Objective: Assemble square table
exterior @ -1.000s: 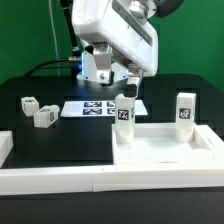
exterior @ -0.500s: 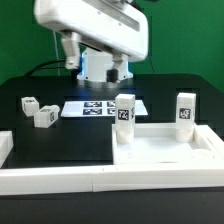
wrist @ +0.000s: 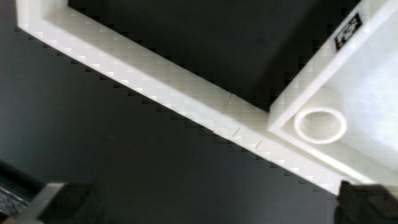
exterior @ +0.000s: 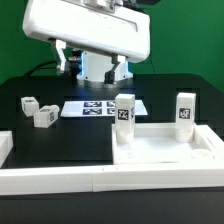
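The square table's white panel (exterior: 165,150) lies at the exterior view's right, and its round corner socket (wrist: 322,123) shows in the wrist view. Two tagged white legs stand upright on the panel's far corners, one toward the left (exterior: 124,110) and one toward the right (exterior: 184,112). Two more legs lie loose on the black table, one at the far left (exterior: 28,103) and another just beside it (exterior: 44,116). My gripper (exterior: 92,62) hangs high above the table, open and empty. In the wrist view, the gripper (wrist: 205,205) has its dark fingertips (wrist: 45,200) wide apart over dark ground.
A long white border bar (exterior: 90,180) runs along the front edge, crossing the wrist view as the border bar (wrist: 160,85). Another bar end (exterior: 5,145) sits at the left. The marker board (exterior: 100,108) lies flat behind the legs, before the robot base (exterior: 95,70).
The gripper has moved away from beside the left upright leg and shifted toward the exterior view's left and the camera. The legs and panel have not moved.
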`<action>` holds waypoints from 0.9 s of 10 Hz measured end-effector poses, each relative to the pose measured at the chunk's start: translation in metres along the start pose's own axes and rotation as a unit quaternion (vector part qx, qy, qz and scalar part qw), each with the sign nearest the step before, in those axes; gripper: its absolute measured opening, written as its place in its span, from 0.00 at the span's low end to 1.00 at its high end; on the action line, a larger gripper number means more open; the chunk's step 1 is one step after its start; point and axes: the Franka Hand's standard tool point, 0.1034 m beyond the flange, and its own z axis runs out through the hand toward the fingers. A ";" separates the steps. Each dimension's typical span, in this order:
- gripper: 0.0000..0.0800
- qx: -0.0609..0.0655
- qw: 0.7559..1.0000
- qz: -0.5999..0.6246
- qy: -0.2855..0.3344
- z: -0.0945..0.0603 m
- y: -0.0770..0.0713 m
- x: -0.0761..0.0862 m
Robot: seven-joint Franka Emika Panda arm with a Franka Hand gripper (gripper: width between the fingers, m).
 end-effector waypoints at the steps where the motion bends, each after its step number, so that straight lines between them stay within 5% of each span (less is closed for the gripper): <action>1: 0.81 0.000 0.999 0.033 -0.002 0.001 0.003 -0.004; 4: 0.81 -0.004 0.992 0.122 -0.016 -0.011 0.044 -0.046; 6: 0.81 -0.011 0.975 0.215 -0.046 -0.009 0.082 -0.109; 7: 0.81 -0.011 0.964 0.259 -0.055 -0.005 0.085 -0.120; 9: 0.81 -0.012 0.955 0.290 -0.053 -0.005 0.082 -0.116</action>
